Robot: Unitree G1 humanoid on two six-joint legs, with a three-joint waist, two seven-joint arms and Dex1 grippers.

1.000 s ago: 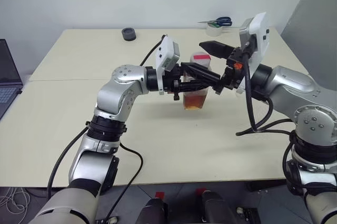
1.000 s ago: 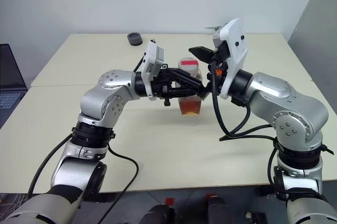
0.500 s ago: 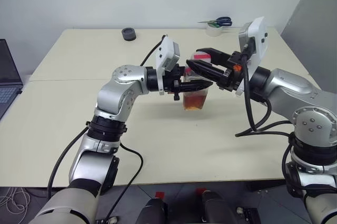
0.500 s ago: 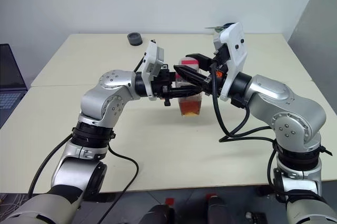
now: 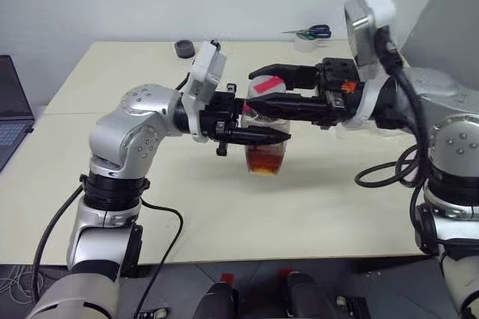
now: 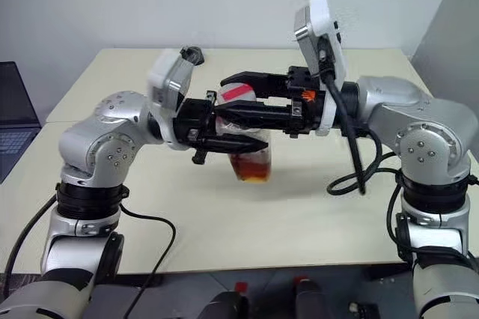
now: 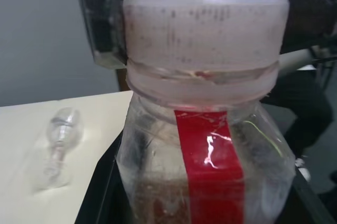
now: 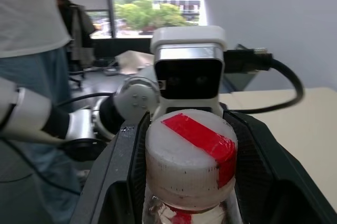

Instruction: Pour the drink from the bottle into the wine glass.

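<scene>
The bottle [image 5: 266, 143] is held above the bench [image 5: 337, 199], left fingers [image 5: 258, 136] clamped on its body, right fingers [image 5: 281, 72] clamped around its cap [image 8: 189, 153]. Uncapping is judged underway; twisting the cap off is called for next.

We count one bottle [image 5: 266, 143] with one white cap [image 8: 189, 153] and two red strips [image 7: 210, 166]. There is one wine glass [image 7: 60, 137], lying on the one table [image 5: 112, 79]. We see two grippers, left [image 5: 258, 136] and right [image 5: 258, 87]. On the table we count one dark round thing [image 5: 184, 48], one pair of scissors [image 5: 310, 31] and one laptop [image 5: 11, 120].
</scene>
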